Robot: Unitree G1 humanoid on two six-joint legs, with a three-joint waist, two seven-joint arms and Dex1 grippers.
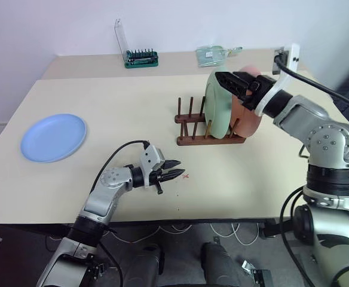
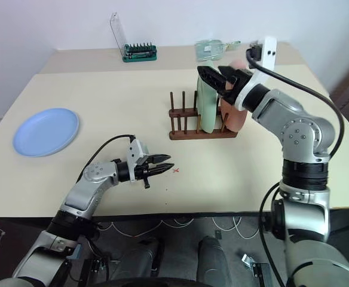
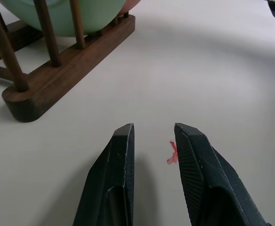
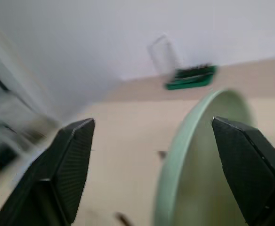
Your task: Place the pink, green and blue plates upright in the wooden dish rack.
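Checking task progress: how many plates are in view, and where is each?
3. The green plate and the pink plate stand upright in the wooden dish rack, pink to the right of green. The blue plate lies flat on the table, off to the robot's left.

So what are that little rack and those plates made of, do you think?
The rack looks like dark stained wood: brown, with faint grain on its rail and round pegs. The green plate, pink plate and blue plate have flat, even colour and a matte surface with no glare, so plastic or melamine seems likely, though matte ceramic can't be ruled out.
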